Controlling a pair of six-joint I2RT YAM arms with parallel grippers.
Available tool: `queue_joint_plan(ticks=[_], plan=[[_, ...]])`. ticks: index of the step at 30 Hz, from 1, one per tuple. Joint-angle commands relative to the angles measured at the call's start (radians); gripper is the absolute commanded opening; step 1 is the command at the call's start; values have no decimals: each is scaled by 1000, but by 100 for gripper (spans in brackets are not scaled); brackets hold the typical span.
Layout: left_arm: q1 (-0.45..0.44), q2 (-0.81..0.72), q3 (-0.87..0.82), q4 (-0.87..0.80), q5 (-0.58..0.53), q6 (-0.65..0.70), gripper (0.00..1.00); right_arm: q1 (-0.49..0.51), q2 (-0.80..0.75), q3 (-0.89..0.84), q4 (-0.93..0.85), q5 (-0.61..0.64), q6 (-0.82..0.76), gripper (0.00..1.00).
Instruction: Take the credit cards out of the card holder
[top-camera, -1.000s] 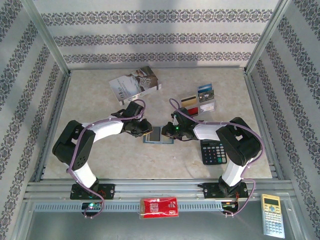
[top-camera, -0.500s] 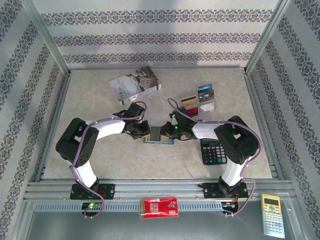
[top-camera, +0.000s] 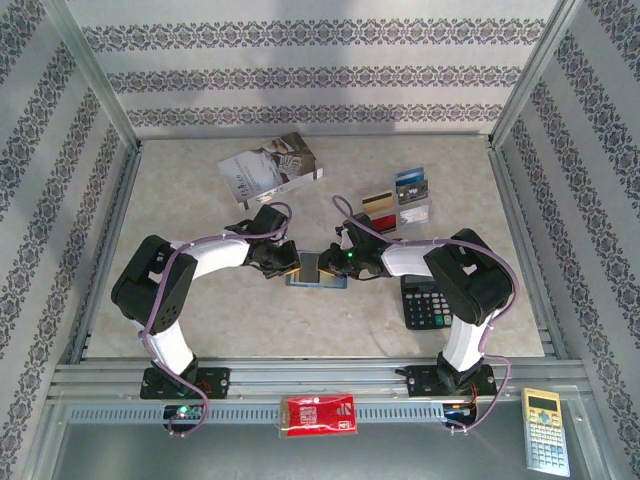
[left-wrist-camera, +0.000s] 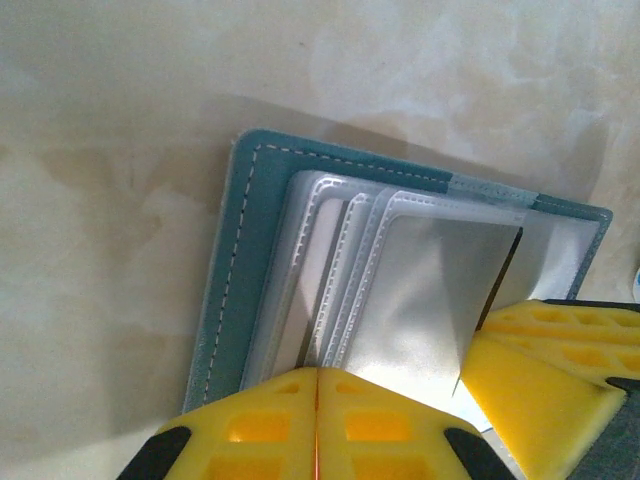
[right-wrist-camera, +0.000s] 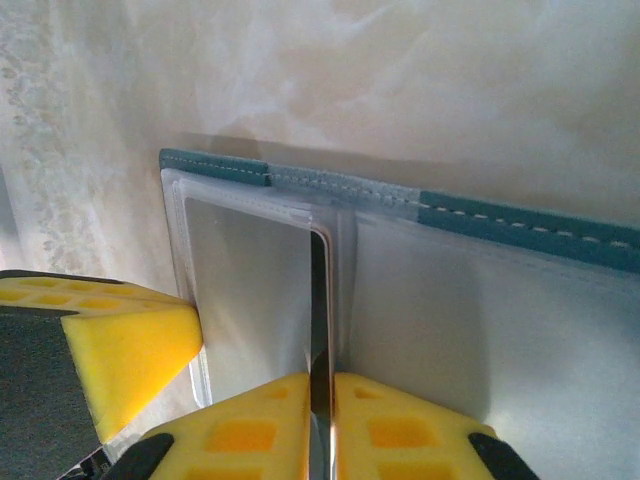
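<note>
The blue-grey card holder (top-camera: 317, 272) lies open mid-table between the two grippers. In the left wrist view its teal cover (left-wrist-camera: 262, 260) and clear slot pockets (left-wrist-camera: 420, 280) fan out. My left gripper (left-wrist-camera: 318, 372) is shut, its yellow tips pinching the near edge of the pockets. My right gripper (right-wrist-camera: 321, 378) is closing on a thin dark credit card (right-wrist-camera: 319, 300), which stands on edge and is still partly inside a pocket. From above, the left gripper (top-camera: 297, 263) and right gripper (top-camera: 335, 263) sit almost tip to tip over the holder.
Other cards (top-camera: 378, 199) lie and lean by a small stand (top-camera: 413, 205) at the back right. A grey-white book (top-camera: 270, 170) is at the back, a black calculator (top-camera: 427, 303) under the right arm. A red pack (top-camera: 318, 413) and beige calculator (top-camera: 545, 430) sit on the front rail.
The left gripper has closed down on the pocket edge. The right gripper has tightened on the card; the holder has stayed where it was.
</note>
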Motion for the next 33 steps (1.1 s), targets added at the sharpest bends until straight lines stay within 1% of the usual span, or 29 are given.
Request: queue_joint_plan(ticks=[1,4,15,23,27,33], plan=[[8,37,-29,-61,-17,-3,7,14,8,12,30,-31,-9,10],[10,29,-30,-64,-22,-5,7,10,-11,2,27,-16,-12,6],[15,-2,-17,-86,-45,6,8,-16,-56,-39,-6,31,-25,5],[15,-19,6,-96,-38,29,8,-31,-93,-57,-17,41,-29,5],[16,-38,25,-96,-26,48,10,-35,-110,-63,-36,49,-31,5],[14,-88,46,-46,43,67,15,-39,-104,-60,-58,58,-39,5]])
